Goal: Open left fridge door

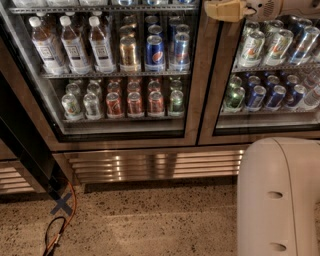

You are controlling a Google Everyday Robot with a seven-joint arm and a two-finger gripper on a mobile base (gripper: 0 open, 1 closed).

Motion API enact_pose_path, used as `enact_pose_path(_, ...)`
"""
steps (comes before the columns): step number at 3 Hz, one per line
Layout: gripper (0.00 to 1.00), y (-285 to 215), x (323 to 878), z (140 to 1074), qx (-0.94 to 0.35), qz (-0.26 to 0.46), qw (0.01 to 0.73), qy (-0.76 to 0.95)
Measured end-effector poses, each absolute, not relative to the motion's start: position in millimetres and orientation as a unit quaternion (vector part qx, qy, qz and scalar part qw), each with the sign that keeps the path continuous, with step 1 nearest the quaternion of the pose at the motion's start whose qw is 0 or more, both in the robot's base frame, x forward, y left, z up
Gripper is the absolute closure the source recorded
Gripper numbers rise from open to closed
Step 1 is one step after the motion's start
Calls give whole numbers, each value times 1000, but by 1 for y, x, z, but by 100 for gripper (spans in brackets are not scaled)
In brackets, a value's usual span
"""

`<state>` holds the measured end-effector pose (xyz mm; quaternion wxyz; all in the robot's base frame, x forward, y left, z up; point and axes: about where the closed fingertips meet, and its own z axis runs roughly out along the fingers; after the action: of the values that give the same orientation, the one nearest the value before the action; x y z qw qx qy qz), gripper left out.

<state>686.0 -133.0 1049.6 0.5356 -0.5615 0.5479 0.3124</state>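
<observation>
The left fridge door (202, 95) is a glass pane in a wide brushed bronze frame, fronting shelves of bottles (74, 45) and cans (134, 102). It lies flat in line with the neighbouring door. My gripper (223, 10) is at the top edge of the camera view, its tan tip against the upper right stile of this door, where the two doors meet. The white arm behind it runs off to the right.
The right glass door (272, 65) fronts cans and some clear bottles. A ribbed steel grille (155, 165) runs below both doors. A dark slanted panel (25, 145) stands at the left. An orange cable (62, 225) lies on the speckled floor. The white robot body (277, 200) fills the lower right.
</observation>
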Motion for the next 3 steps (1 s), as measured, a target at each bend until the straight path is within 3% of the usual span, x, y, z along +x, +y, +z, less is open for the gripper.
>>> enact_pose_path(3, 100, -135, 687, 1050, -559, 311, 538, 549)
